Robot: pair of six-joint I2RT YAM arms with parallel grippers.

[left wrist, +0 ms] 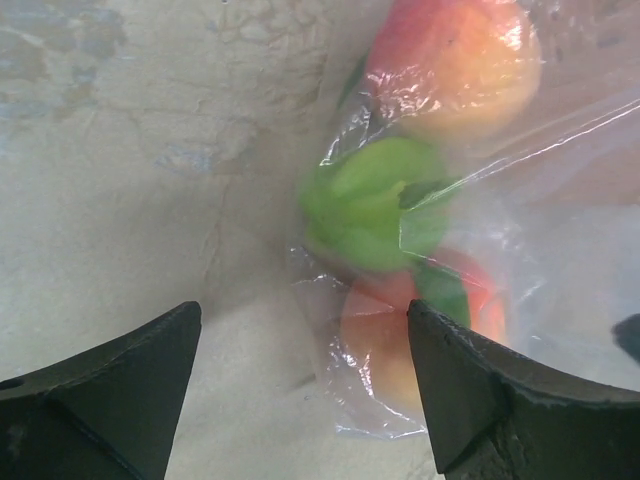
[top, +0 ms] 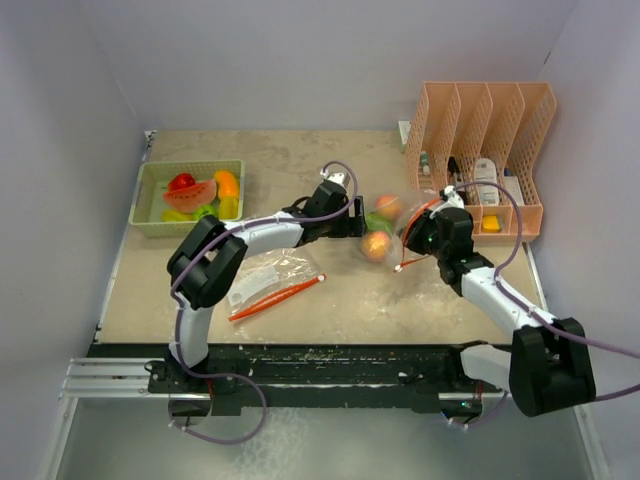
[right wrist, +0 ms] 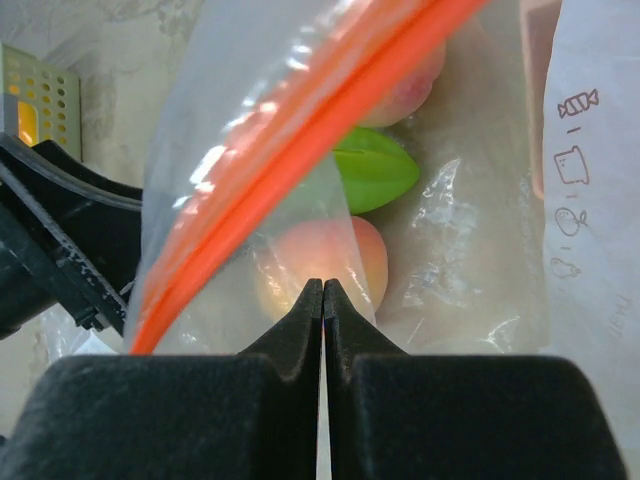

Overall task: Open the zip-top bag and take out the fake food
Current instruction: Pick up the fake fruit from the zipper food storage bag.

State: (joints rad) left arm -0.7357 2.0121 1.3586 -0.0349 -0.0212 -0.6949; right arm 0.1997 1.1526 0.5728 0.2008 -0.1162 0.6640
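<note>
A clear zip-top bag [top: 392,226] with an orange zip strip [right wrist: 300,130] hangs above the table's middle. Inside it are two peach-coloured toy fruits [top: 376,245] and a green piece [left wrist: 375,200]. My right gripper [right wrist: 323,285] is shut on the bag's film just below the zip; it also shows in the top view [top: 424,232]. My left gripper [left wrist: 305,400] is open just left of the bag's lower end, with the bag's corner and one peach fruit [left wrist: 385,345] beyond its fingertips, not touching. It also shows in the top view [top: 352,222].
A green basket [top: 150,178] at the far left holds several fake foods. An empty clear bag [top: 265,272] with an orange zip [top: 277,297] lies near the left arm. A peach wire organizer [top: 490,110] with white bottles [top: 485,180] stands at the back right.
</note>
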